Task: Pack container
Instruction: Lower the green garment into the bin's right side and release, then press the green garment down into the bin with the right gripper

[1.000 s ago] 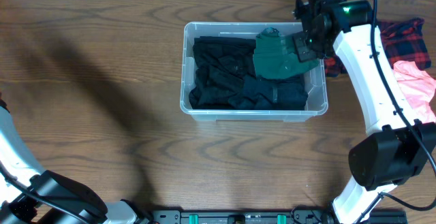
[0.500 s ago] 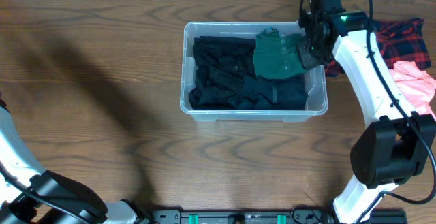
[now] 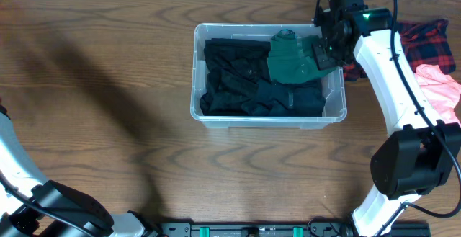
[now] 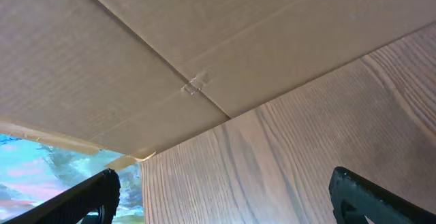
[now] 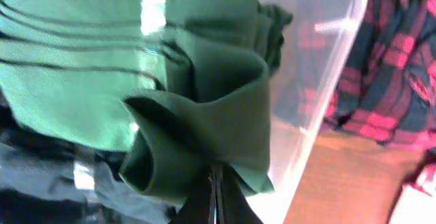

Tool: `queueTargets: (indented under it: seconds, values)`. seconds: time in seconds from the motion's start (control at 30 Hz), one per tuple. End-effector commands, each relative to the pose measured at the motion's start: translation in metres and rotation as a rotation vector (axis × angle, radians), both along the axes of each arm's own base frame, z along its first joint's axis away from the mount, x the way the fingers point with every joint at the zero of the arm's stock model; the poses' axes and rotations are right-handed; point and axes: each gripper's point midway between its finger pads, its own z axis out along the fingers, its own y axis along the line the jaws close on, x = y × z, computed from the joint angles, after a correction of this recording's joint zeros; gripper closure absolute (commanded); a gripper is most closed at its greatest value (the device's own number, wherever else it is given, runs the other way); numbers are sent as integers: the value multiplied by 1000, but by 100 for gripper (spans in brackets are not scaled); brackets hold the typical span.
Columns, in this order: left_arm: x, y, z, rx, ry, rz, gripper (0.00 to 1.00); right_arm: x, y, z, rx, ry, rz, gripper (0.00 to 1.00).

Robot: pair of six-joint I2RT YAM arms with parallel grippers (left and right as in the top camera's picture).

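Overhead: the container (image 3: 195,71) sat mid-worktop (image 3: 108,64), holding dark clothes (image 3: 234,86). Left wrist: left jaws stood wide apart, empty. Right wrist: right jaws pinched shut on a green garment (image 5: 197,108). Container judged light, slick and rigid; best held by its rim.

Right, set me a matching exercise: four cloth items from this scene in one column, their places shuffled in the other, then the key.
Things
1. green garment
2. black clothes
3. red plaid cloth
4. pink cloth

Places
A. on the table at the far right, nearer the robot's side than the other loose cloth
B. filling the left and middle of the container
C. pinched by the right gripper at the container's right end
D. on the table just outside the container's right wall

Pairs: 1-C, 2-B, 3-D, 4-A
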Motion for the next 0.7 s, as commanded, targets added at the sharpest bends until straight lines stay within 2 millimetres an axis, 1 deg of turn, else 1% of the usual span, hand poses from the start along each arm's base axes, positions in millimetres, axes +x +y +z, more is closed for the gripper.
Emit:
queueTargets:
  seconds: [0.0, 0.17, 0.3, 0.47, 0.53, 0.6, 0.67]
  values:
    - [-6, -1, 0, 6, 3, 17, 2, 7, 7, 3, 45, -29, 13, 99]
    - [-6, -1, 0, 6, 3, 17, 2, 15, 6, -15, 46, -58, 17, 99]
    - [-6, -1, 0, 6, 3, 17, 2, 22, 6, -41, 49, -95, 22, 98]
    - [-6, -1, 0, 6, 3, 17, 2, 8, 4, -83, 45, -69, 21, 99]
    - [-6, -1, 0, 6, 3, 17, 2, 4, 3, -94, 43, -68, 20, 99]
    - [-6, -1, 1, 6, 3, 18, 2, 4, 2, -101, 37, -78, 18, 99]
    - [-6, -1, 0, 6, 3, 17, 2, 11, -1, -99, 23, -109, 12, 99]
